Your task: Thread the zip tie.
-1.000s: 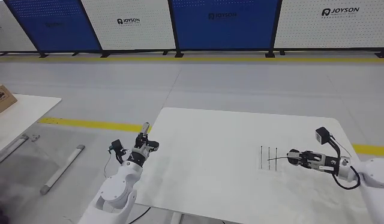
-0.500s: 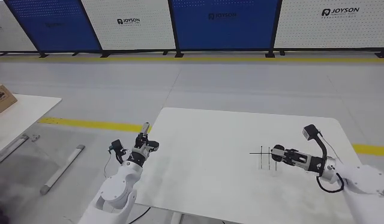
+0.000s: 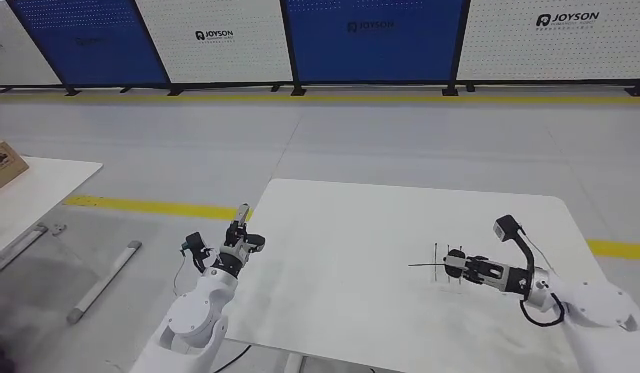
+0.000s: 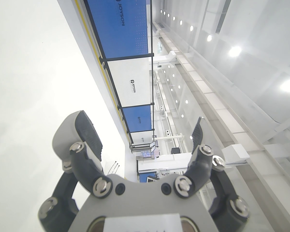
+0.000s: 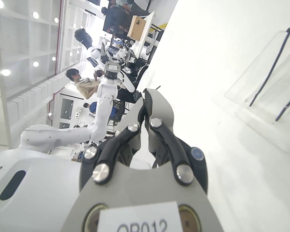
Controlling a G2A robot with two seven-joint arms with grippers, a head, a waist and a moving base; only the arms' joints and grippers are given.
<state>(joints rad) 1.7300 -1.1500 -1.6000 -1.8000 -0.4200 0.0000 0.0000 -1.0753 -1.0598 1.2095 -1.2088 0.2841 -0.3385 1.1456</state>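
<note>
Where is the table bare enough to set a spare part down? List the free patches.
Free: the wide middle of the table, between the left gripper at its edge and the tip of the zip tie held in the right gripper; also the far strip. Crowded: around the right gripper, where loose ties lie.

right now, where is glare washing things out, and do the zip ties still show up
Left wrist view: ceiling lamps flare and the table is washed white past the open left hand. Right wrist view: table just as bright, yet the other zip ties read dark on their clear stand. Top view: even light, the held zip tie a thin line off the shut right hand.
</note>
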